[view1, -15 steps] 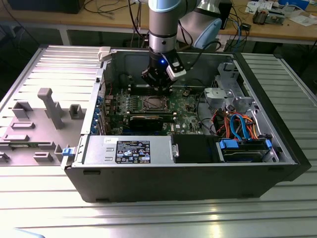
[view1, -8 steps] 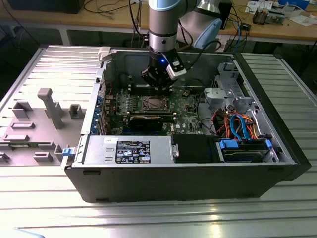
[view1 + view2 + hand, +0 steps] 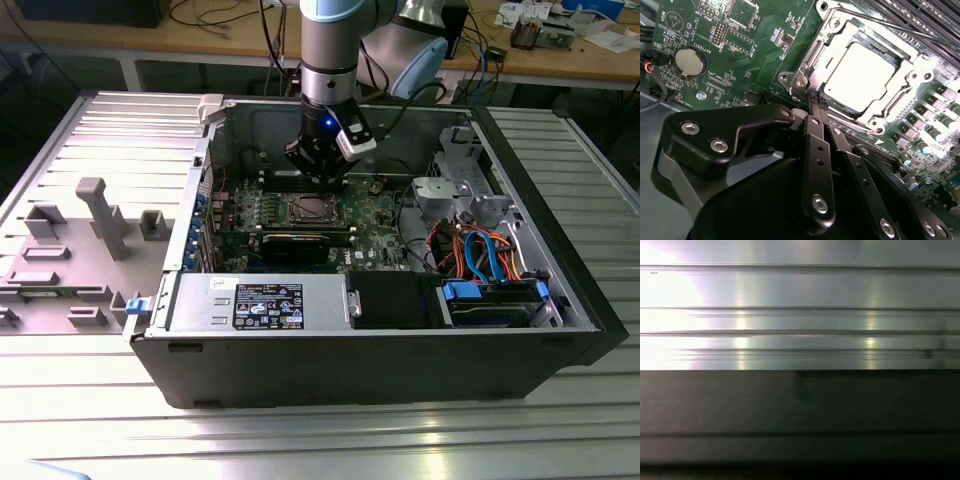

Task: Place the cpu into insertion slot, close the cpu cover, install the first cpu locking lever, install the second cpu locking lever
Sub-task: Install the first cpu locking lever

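One cpu (image 3: pixel 858 80) lies flat in the slot (image 3: pixel 816 44) on the green board (image 3: pixel 755 55), with the silvery cover (image 3: pixel 912 82) folded down around its bright top. Just beside the socket's corner, the tool (image 3: pixel 818 103) has its two thin fingers (image 3: pixel 814 106) pressed together, tips at the frame's edge and holding nothing. Seen in the exterior view, the arm (image 3: pixel 327 50) reaches straight down into the open case (image 3: pixel 380 360) on the ribbed counter (image 3: pixel 320 440).
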